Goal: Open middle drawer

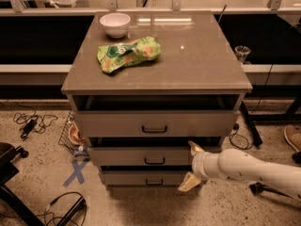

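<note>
The middle drawer (141, 156) is a grey-beige panel with a small black bar handle (154, 161), between the taller top drawer (155, 124) and the narrower bottom drawer (146, 177). It stands shut or nearly so; the top drawer is shut too. My gripper (191, 167) is on a white arm coming in from the right. It is open, one fingertip high at the middle drawer's right end, the other low by the bottom drawer. It is to the right of the handle, holding nothing.
On the cabinet top (202, 65) lie a green snack bag (128, 53) and a white bowl (115, 23). Cables (30, 122) and a blue tape cross (75, 171) are on the floor to the left. A wire basket (73, 135) sits beside the cabinet.
</note>
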You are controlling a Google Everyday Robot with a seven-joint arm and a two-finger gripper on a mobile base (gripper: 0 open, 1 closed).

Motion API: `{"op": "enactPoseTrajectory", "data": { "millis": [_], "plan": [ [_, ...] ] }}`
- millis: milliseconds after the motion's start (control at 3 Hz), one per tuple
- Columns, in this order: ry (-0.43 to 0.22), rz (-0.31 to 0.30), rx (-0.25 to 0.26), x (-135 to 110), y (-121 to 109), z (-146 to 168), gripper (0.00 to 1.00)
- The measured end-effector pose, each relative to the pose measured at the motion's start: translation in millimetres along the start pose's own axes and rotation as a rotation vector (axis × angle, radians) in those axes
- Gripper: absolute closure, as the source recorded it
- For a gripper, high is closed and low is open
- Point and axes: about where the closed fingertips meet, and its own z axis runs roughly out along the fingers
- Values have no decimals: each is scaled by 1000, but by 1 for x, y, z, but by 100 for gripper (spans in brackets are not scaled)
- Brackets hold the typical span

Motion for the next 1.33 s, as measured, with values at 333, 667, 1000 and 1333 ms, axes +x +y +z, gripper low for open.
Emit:
{"op": "enactPoseTrajectory", "data": {
  "millis": [333, 667, 1000, 1333],
  "plan": [
    [38, 18, -53, 7, -14, 38, 0],
    [54, 32, -78, 8, -27, 59, 0],
    [83, 57, -99, 14, -34, 69, 25],
    [113, 98, -113, 32, -18, 52, 49]
  ]
}}
